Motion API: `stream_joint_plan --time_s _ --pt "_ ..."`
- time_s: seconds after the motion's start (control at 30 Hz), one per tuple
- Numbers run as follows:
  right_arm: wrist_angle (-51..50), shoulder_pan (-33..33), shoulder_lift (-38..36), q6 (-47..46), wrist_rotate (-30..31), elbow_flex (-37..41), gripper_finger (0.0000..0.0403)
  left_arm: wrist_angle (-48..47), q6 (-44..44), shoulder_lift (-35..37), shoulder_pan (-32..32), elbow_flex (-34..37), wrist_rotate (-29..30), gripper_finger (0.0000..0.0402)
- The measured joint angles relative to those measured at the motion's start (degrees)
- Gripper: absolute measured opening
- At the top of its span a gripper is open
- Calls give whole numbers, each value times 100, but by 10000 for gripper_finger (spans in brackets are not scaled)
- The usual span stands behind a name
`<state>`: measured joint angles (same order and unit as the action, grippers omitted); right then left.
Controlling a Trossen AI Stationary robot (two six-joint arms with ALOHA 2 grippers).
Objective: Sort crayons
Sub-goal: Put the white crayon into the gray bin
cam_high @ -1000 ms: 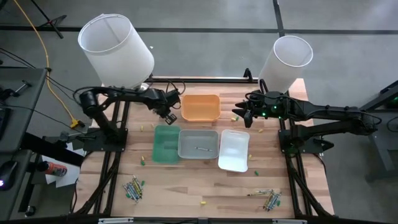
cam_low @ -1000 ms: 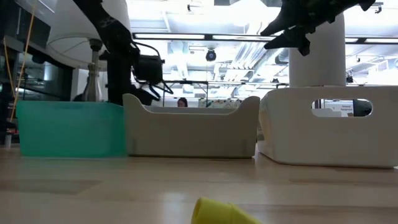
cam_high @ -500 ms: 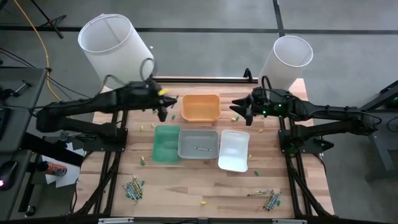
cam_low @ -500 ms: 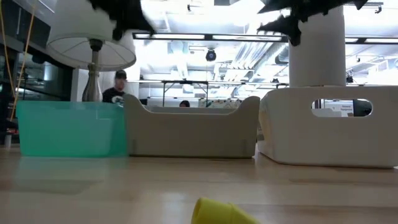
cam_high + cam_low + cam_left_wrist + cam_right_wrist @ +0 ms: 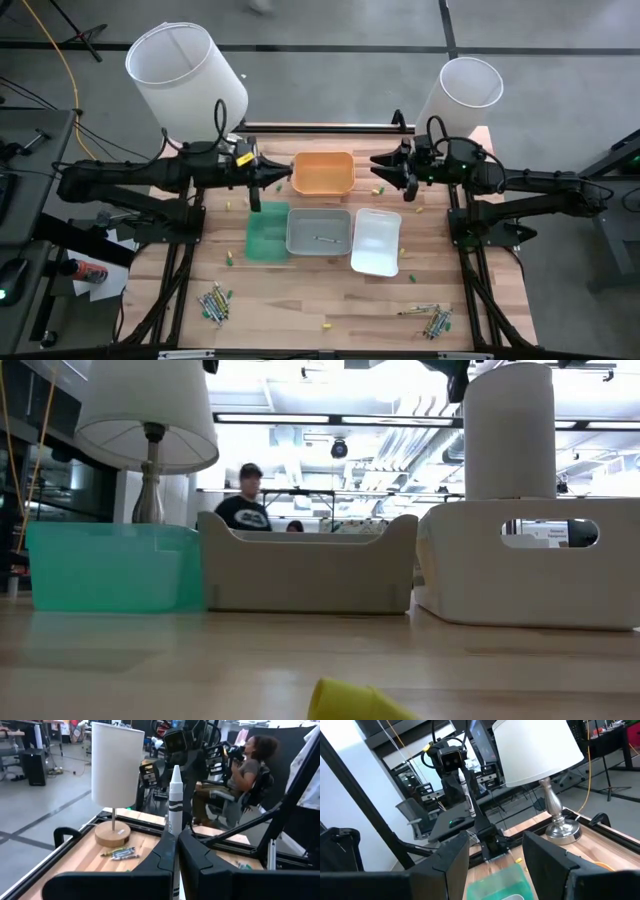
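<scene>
A white crayon [image 5: 174,805] is held clenched in the left hand [image 5: 268,176], raised above the counter [image 5: 300,300] beside the orange tray [image 5: 322,172].
Light, stiff and likely snappable, it is best gripped mid-wrapper. Only the wrist views show it; overhead it is lost. The right hand [image 5: 384,170] is held open, empty.

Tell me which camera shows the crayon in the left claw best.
The left wrist view: the white crayon stands upright, pinched in the left claw, wrapper clearly visible. The right wrist view shows it small and far off. The high view shows only the claw beside the orange tray. The low view misses it.
</scene>
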<state>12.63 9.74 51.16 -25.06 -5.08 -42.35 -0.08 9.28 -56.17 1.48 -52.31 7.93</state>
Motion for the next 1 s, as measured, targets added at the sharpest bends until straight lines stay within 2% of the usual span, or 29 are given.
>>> stream_joint_plan --time_s 0.07,0.2,0.3,0.47,0.7,0.83,1.0 --pt "-3 0 0 2 -2 0 179 -24 -5 -184 -7 -12 0 0" --pt "-27 0 0 55 -2 0 179 -810 -454 -943 -44 -41 -716 0" --pt "-51 0 0 98 -7 0 179 -1342 -768 -1622 -55 -315 -1060 0" --pt "-216 0 -2 111 -7 0 179 -1970 -1223 -2818 -158 -673 -1212 0" --pt "-392 0 -2 260 -7 0 179 -2276 -1154 -3877 -305 -940 -1232 9" --pt "-421 0 -2 304 -7 0 179 -2434 -1090 -4120 -317 -1037 -1280 34" --pt "-493 0 -4 303 -7 0 179 -2523 -900 -4104 -286 -1144 -1270 100"
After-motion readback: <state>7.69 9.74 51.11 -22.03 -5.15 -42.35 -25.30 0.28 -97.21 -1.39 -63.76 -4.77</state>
